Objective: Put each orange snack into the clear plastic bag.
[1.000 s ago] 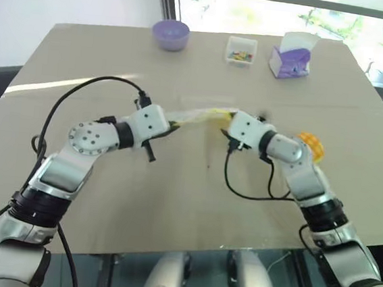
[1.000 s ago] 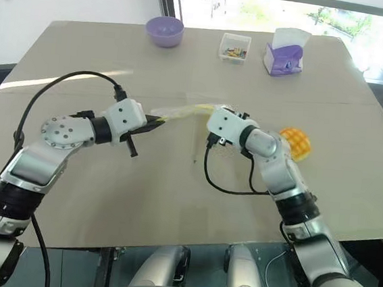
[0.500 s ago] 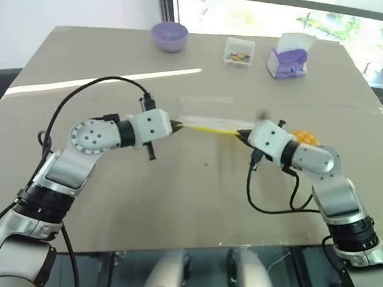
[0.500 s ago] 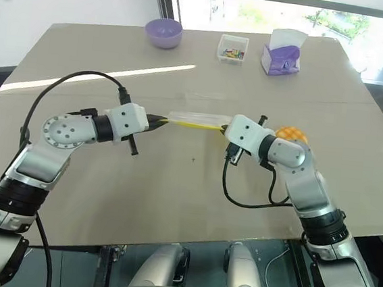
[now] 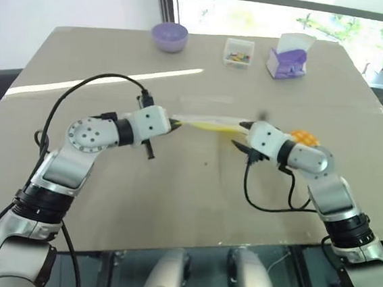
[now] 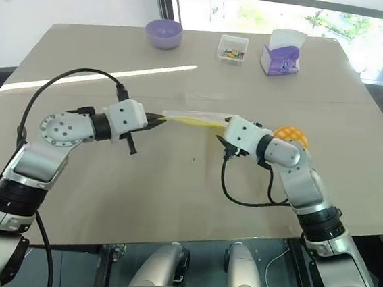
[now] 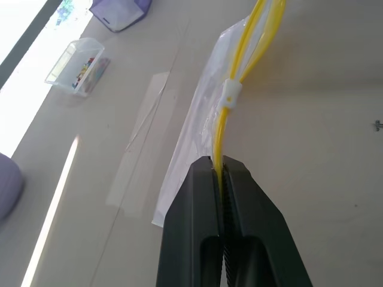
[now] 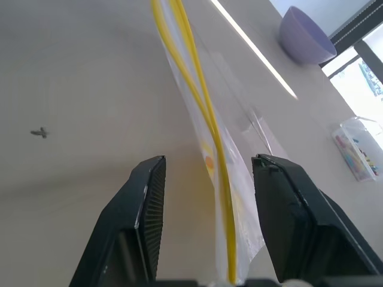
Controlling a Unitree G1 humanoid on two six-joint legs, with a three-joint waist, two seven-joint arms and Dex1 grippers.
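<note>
The left gripper [image 7: 222, 173] pinches the clear plastic bag [image 7: 197, 128] by its yellow seal. The right gripper [image 8: 206, 173] stands spread around the seal's other end. The orange snack [image 6: 291, 135] lies nearer the tabletop's right edge.

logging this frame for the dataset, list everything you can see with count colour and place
flat clear plastic bag with yellow seal strip: 1, transparent and yellow, held up over the table's middle between the two hands
round orange-yellow bun with grid top: 1, orange, on the table behind the right forearm
purple bowl: 1, purple, far left
small clear box of colourful bits: 1, clear, far centre
purple tissue box: 1, purple and white, far right
table: 1, beige
left hand: shut on the bag's seal strip
right hand: open, fingers either side of the strip
</note>
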